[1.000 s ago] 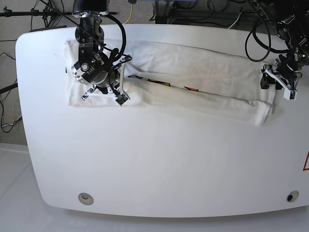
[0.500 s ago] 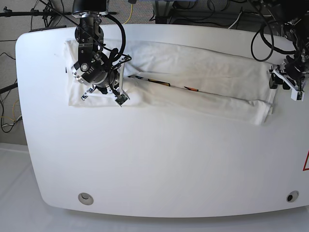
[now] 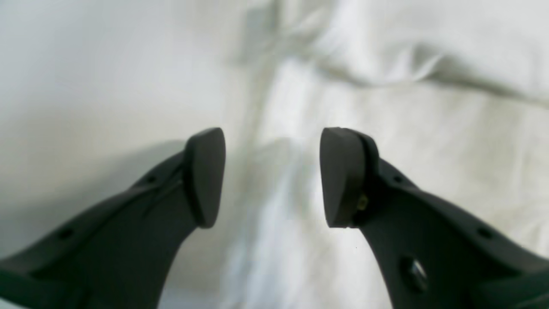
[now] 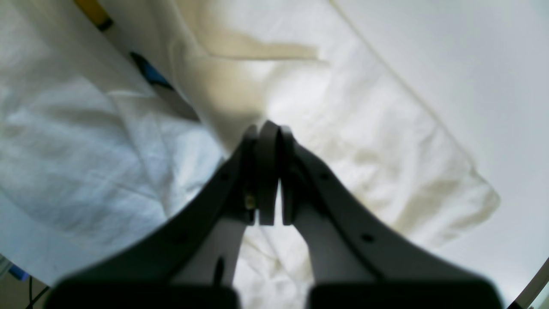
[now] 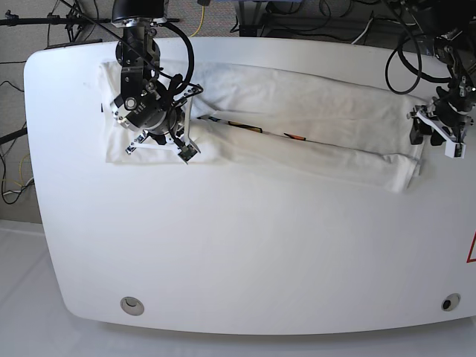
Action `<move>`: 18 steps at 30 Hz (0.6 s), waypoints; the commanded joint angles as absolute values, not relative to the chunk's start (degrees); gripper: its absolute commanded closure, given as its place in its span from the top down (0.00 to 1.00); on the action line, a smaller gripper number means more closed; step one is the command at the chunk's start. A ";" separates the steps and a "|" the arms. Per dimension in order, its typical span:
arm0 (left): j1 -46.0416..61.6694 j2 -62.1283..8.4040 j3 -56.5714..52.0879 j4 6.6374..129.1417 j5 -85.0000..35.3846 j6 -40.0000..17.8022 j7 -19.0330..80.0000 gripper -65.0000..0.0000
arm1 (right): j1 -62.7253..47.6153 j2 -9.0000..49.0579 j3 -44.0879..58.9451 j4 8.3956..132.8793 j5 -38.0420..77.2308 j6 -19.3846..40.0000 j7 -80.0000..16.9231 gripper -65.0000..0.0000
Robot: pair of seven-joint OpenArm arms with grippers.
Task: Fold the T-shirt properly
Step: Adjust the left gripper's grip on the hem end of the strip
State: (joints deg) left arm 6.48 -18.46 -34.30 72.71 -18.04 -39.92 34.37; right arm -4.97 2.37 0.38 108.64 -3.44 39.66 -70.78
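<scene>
The white T-shirt [image 5: 320, 111] lies as a long folded strip across the far side of the table, and a thin line of its coloured print [image 5: 253, 128] shows along the fold. At its left end my right gripper [image 5: 178, 149] is shut, its tips [image 4: 268, 128] empty above the T-shirt [image 4: 364, 128]. Near them a bit of blue print [image 4: 150, 73] shows. My left gripper [image 5: 433, 134] stands open at the shirt's right end. Its fingers [image 3: 206, 176] are above the T-shirt [image 3: 429, 128] with nothing between them [image 3: 272, 176].
The white table [image 5: 238, 245] stretches wide in front of the shirt. Two round grommets sit near its front edge, one at the left [image 5: 132, 305] and one at the right [image 5: 448, 303]. Cables hang behind the far edge [image 5: 327, 22].
My left gripper drifted right off the shirt's end, then came back slightly left. It stayed open. The right arm and the shirt have not moved.
</scene>
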 commanded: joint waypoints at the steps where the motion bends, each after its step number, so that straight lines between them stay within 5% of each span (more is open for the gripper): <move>1: 6.20 -19.38 -33.01 70.20 -18.42 -40.00 32.57 0.50 | -4.26 2.42 0.48 109.49 -3.38 39.78 -70.37 0.00; 18: 4.44 -19.21 -30.99 65.98 -18.51 -40.00 31.25 0.50 | -4.44 2.51 0.48 109.49 -3.38 39.78 -70.55 0.00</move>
